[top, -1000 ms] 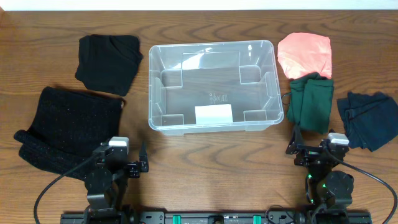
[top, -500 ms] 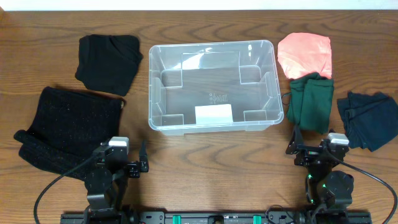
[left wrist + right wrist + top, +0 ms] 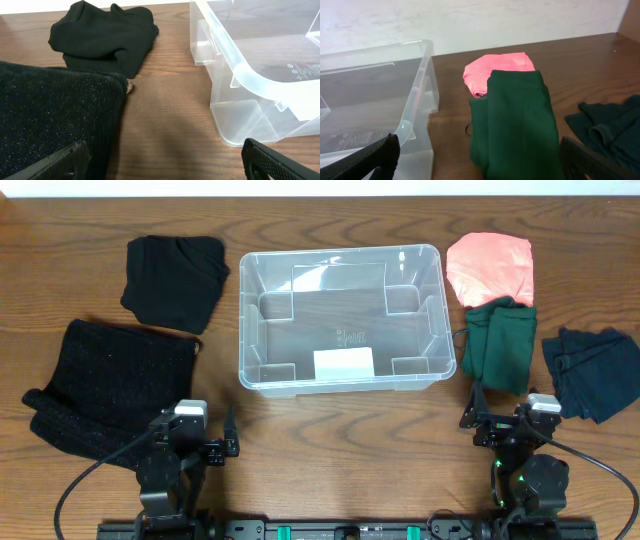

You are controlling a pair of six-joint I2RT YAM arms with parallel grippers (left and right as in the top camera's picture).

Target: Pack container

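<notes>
Container [image 3: 249, 320] top open; green garment [image 3: 497, 345] beside rim

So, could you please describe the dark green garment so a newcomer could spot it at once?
Start at the clear plastic container in the middle. Just off its right wall lies a folded dark green garment, its far end over the edge of a salmon-pink cloth. It is the only green piece; a crumpled navy garment lies further right.

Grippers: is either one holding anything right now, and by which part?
Nothing is held. The left gripper and right gripper are both open and empty, clear of the container.
</notes>
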